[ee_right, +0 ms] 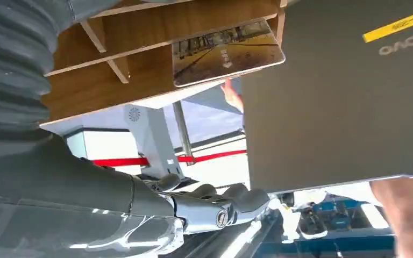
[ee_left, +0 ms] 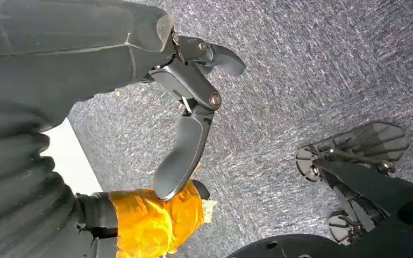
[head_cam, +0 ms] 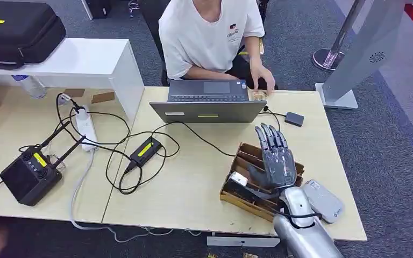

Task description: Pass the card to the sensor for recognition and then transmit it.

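Reaching over the wooden rack (head_cam: 247,156), our right hand (head_cam: 275,156) hangs with its fingers straight and spread, pointing away from us toward the laptop (head_cam: 208,110); it holds nothing. The card (ee_right: 227,51) lies in the rack, and the right wrist view shows it seated between the wooden dividers with a printed face exposed and one end projecting past the rack's edge toward the laptop. We judge that the card sits just under or just ahead of the palm, so the coming move is a short descent and a closing of the fingers, not a lateral reach. The card's long axis appears to run along the slot, across the line of our fingers, but we cannot fix this exactly from the turned wrist view.

Our right hand is the nearer one by far. Our left hand (ee_left: 188,107) hangs over grey carpet, away from the table (head_cam: 193,183), with its fingers loosely curled and nothing in them.

What we take to be the sensor (head_cam: 322,200), a grey rounded pad, lies on the table just beside the rack on our right, near the forearm. After the grasp, the transfer should be a short swing to the right.

Obstacles:
- The rack's dividers flank the card and may block the fingertips.
- The laptop stands close behind the rack.
- A person (head_cam: 209,32) sits beyond the laptop, with one hand at its far edge.
- A small dark adapter (head_cam: 294,119) and its cable lie beyond the rack.
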### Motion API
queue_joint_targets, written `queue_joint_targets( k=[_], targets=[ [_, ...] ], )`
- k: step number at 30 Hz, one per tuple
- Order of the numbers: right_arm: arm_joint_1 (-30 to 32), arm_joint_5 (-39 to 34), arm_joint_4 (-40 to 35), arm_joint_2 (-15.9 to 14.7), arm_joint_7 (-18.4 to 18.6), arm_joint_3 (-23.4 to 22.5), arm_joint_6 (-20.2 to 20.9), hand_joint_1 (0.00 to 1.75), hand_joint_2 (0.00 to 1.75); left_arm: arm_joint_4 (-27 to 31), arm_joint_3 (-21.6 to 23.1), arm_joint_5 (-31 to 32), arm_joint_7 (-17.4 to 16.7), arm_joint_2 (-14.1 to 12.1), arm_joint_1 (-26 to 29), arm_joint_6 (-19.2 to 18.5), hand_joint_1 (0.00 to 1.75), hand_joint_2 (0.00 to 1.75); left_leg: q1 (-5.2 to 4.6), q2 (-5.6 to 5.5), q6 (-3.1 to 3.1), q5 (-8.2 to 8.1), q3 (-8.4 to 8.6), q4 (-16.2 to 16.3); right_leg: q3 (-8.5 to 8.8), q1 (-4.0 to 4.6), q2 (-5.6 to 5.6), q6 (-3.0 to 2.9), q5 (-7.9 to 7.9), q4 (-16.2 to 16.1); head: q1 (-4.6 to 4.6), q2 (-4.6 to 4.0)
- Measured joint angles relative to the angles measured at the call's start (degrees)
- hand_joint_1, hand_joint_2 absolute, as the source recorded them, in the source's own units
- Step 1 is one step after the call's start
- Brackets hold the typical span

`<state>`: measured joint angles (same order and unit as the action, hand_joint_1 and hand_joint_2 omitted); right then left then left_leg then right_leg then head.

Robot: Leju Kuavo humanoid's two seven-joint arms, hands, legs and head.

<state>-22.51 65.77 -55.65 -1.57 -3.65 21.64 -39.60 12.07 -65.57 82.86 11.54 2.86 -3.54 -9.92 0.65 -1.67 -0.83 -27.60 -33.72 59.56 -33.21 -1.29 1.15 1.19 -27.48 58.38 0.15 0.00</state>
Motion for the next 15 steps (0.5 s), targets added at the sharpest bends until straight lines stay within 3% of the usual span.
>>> queue_joint_targets(
  k=[15],
  targets=[
    [-0.01,-1.88,-1.4,0.0,-0.74,-0.98,0.0,0.0,1.75,0.0,0.0,-0.09,-0.09,-0.04,0.0,0.02,0.0,1.75,0.0,0.0,0.0,0.0,0.0,0.0,0.0,0.0,0.0,0.0,0.0,0.01,0.0,0.0]
  ],
)
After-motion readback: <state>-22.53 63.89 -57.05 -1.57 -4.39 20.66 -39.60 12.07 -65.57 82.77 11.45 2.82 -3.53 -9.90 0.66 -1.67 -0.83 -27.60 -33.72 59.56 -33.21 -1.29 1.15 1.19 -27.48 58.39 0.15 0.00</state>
